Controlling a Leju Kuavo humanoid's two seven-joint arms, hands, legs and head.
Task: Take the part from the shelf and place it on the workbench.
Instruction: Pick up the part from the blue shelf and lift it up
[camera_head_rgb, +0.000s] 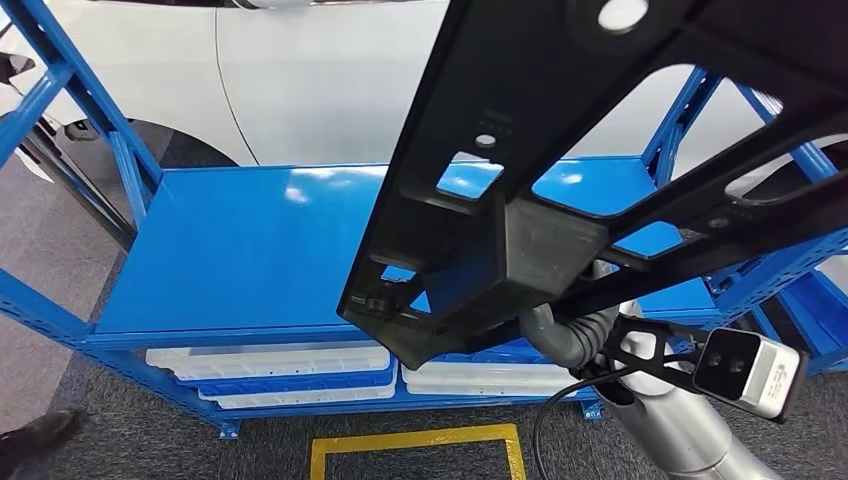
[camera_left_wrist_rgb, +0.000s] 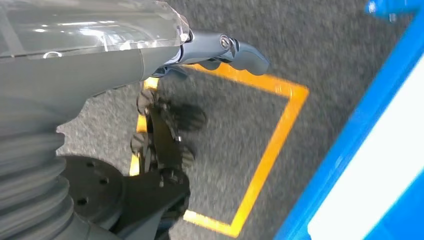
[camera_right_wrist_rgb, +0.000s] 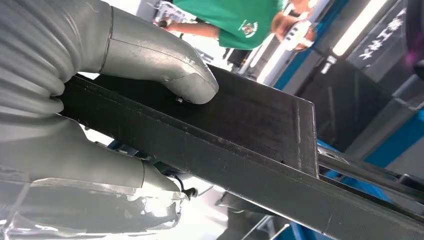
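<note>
While the right hand clamps the black part at two o'clock, clear above the shelf for carrying, the left hand hangs empty.

Silver arm, grey ribbed wrist cover, black cable

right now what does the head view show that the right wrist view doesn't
Head view: the blue shelf with white trays underneath, a white car behind, and the yellow floor square. Right wrist view: the right hand gripping the part, thumb pressed on its flat face, and a person in a green shirt beyond. Both show the black part, lifted off the shelf.
</note>
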